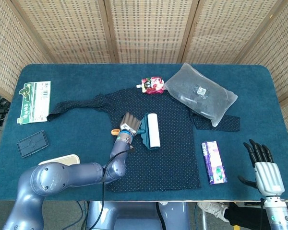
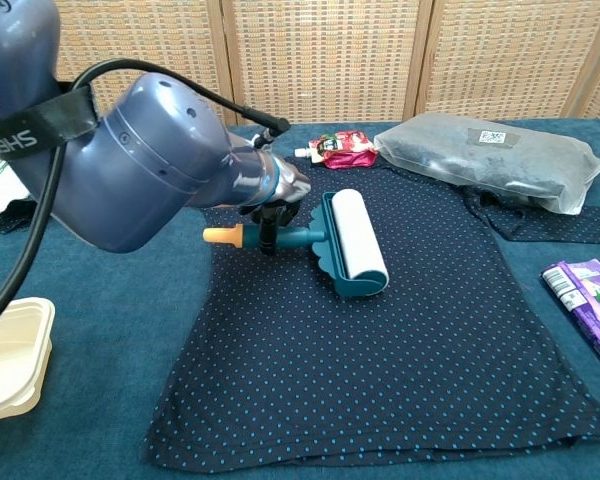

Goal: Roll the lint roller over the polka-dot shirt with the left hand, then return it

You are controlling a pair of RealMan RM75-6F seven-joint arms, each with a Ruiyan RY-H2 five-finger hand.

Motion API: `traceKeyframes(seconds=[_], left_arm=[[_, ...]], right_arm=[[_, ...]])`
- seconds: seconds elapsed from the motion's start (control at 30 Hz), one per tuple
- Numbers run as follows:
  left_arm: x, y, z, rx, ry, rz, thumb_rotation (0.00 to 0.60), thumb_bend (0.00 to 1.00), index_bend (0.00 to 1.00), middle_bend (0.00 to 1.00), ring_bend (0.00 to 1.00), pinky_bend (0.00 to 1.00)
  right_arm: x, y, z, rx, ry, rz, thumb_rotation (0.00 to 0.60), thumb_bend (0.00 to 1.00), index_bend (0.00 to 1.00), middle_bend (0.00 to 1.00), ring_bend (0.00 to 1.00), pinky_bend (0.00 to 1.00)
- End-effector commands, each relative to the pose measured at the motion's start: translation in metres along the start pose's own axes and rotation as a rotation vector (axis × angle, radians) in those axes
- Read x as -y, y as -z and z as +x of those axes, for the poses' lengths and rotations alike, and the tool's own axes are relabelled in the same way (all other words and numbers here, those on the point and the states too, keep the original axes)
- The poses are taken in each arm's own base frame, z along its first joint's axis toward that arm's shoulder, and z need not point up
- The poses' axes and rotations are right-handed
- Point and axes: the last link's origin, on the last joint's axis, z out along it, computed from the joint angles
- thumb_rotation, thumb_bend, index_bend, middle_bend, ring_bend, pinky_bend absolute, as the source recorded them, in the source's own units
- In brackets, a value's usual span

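Observation:
The dark navy polka-dot shirt (image 1: 168,158) (image 2: 420,350) lies flat in the middle of the blue table. On its chest sits the lint roller (image 1: 151,130) (image 2: 357,242), a white drum in a teal frame with an orange-tipped handle. My left hand (image 1: 129,124) (image 2: 276,186) grips that handle from the left, and its bulky grey arm fills the left of the chest view. My right hand (image 1: 265,170) hovers open at the table's front right corner, holding nothing; the chest view does not show it.
A grey plastic bag (image 1: 200,93) (image 2: 495,158) and a red pouch (image 1: 153,85) (image 2: 345,149) lie at the shirt's far edge. A purple packet (image 1: 213,162) (image 2: 592,295) is right of the shirt. A cream tray (image 2: 5,352), dark case (image 1: 32,143) and green-white card (image 1: 34,100) lie left.

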Motion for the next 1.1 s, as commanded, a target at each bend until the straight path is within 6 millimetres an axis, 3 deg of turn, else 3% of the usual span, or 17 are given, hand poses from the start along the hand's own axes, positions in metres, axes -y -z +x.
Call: traceKeyframes(seconds=[0.03, 0.2, 0.4, 0.77, 0.87, 1.1], left_arm=[[-0.002, 0.001, 0.004, -0.009, -0.001, -0.001, 0.6, 0.58, 0.89, 0.91, 0.72, 0.66], [0.013, 0.006, -0.005, -0.001, -0.004, 0.014, 0.6, 0.58, 0.89, 0.91, 0.72, 0.66], [0.06, 0.017, -0.039, 0.03, -0.005, 0.062, 0.6, 0.58, 0.89, 0.91, 0.72, 0.66], [0.124, 0.039, -0.07, -0.001, 0.018, 0.116, 0.6, 0.57, 0.91, 0.9, 0.72, 0.64], [0.138, 0.046, -0.073, -0.029, 0.04, 0.119, 0.6, 0.55, 0.9, 0.85, 0.71, 0.6], [0.161, 0.058, -0.083, -0.068, 0.066, 0.118, 0.6, 0.38, 0.77, 0.68, 0.58, 0.47]], right_arm=[[-0.001, 0.0, 0.001, -0.003, 0.0, -0.003, 0.6, 0.09, 0.0, 0.0, 0.0, 0.0], [0.0, 0.0, 0.001, -0.005, 0.002, 0.001, 0.6, 0.09, 0.0, 0.0, 0.0, 0.0], [0.005, 0.003, 0.001, -0.007, 0.012, 0.017, 0.6, 0.09, 0.0, 0.0, 0.0, 0.0], [0.015, 0.008, -0.003, 0.001, 0.024, 0.054, 0.6, 0.09, 0.0, 0.0, 0.0, 0.0], [0.017, 0.009, -0.004, -0.001, 0.029, 0.06, 0.6, 0.09, 0.0, 0.0, 0.0, 0.0], [0.019, 0.01, -0.003, -0.013, 0.036, 0.069, 0.6, 0.09, 0.0, 0.0, 0.0, 0.0]])
